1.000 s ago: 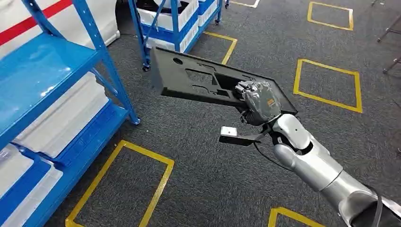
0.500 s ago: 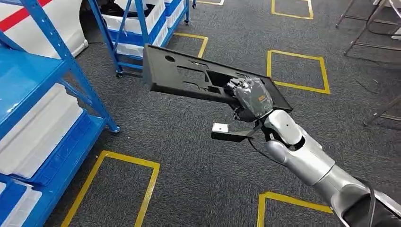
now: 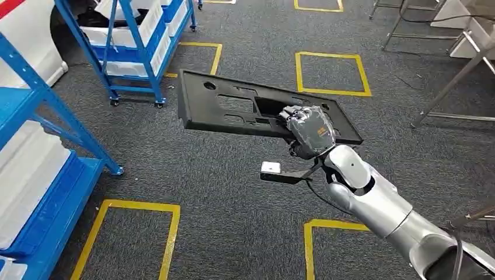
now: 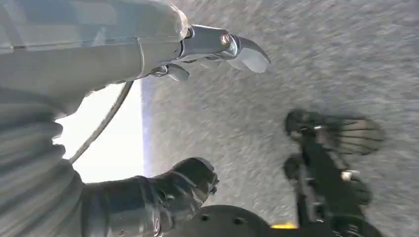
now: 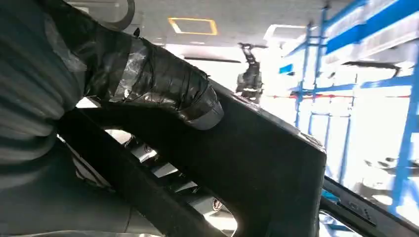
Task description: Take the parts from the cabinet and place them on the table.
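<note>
My right hand (image 3: 309, 131) grips a long flat black plastic panel (image 3: 233, 105) with cut-outs, held level above the grey carpet in the head view. The hand grasps the panel near its right end, its fingers hooked through a cut-out. In the right wrist view the taped thumb (image 5: 168, 84) lies over the panel's edge (image 5: 257, 163). My left hand (image 4: 148, 123) hangs over the carpet in its wrist view, fingers apart with nothing between them.
A blue shelving rack (image 3: 35, 151) with white bins stands at the left, and a wheeled blue rack (image 3: 134, 41) at the back left. Yellow floor squares (image 3: 330, 73) mark the carpet. Metal legs of a table or stand (image 3: 449, 87) rise at the right.
The whole view has swung right: the blue racks slid left and metal legs came in at the right. My right hand still holds the panel the same way.
</note>
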